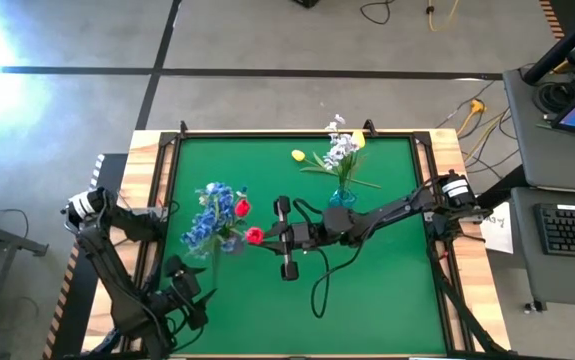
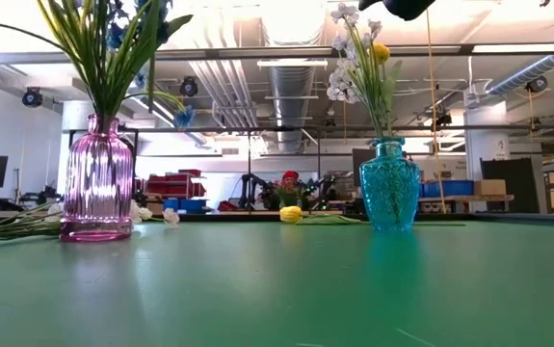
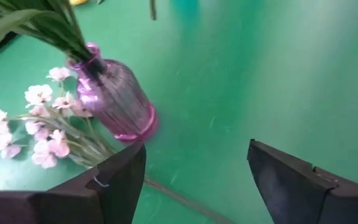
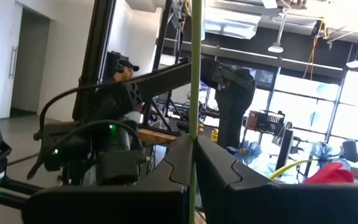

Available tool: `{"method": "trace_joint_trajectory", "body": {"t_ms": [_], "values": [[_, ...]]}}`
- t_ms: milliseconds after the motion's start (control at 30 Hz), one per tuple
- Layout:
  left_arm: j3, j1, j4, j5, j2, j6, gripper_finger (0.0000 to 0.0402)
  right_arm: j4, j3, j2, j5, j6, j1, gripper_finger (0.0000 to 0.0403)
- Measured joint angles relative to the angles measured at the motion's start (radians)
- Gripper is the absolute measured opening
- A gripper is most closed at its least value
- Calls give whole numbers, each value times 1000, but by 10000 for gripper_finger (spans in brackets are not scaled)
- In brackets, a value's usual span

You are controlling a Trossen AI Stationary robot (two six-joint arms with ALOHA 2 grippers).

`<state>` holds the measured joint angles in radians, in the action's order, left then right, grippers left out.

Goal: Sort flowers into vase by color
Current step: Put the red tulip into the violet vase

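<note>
So the green felt-covered worktop takes up most of the scene, with a wood rim round it. The right arm is stretched long and high across the middle from the right edge, its right end effector clenched tight on a thin green stem, a red tulip bud right at its tip, just beside the pink vase. The left arm is folded up at the near-left corner, the left end effector hanging released, its chunky dark fingers spread wide, nothing between them. The ribbed pink glass vase holds blue flowers and long flat leaves; a spray of little pale blossoms lies on the felt against its base. The knobbly teal glass vase carries white clusters and one yellow bud. Another yellow bud lies loose on the felt near the far edge.
</note>
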<state>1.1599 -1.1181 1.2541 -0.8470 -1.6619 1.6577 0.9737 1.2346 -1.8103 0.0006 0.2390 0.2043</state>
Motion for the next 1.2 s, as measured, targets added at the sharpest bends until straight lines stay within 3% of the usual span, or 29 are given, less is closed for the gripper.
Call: {"method": "trace_joint_trajectory", "body": {"t_ms": [267,467,767,1000,1200], "values": [[3,-9,130,-3,-1,113,250,-27,0,0,0,9,0,9],[-2,10,246,-61,-2,144,232,-16,8,0,-1,21,0,9],[-5,17,241,-86,-22,248,219,-45,31,0,-9,-2,1,9],[-19,33,254,-78,-57,317,236,-60,26,1,-9,-4,4,9],[-70,49,264,-67,-61,437,288,-57,26,2,-8,-3,7,9]]}}
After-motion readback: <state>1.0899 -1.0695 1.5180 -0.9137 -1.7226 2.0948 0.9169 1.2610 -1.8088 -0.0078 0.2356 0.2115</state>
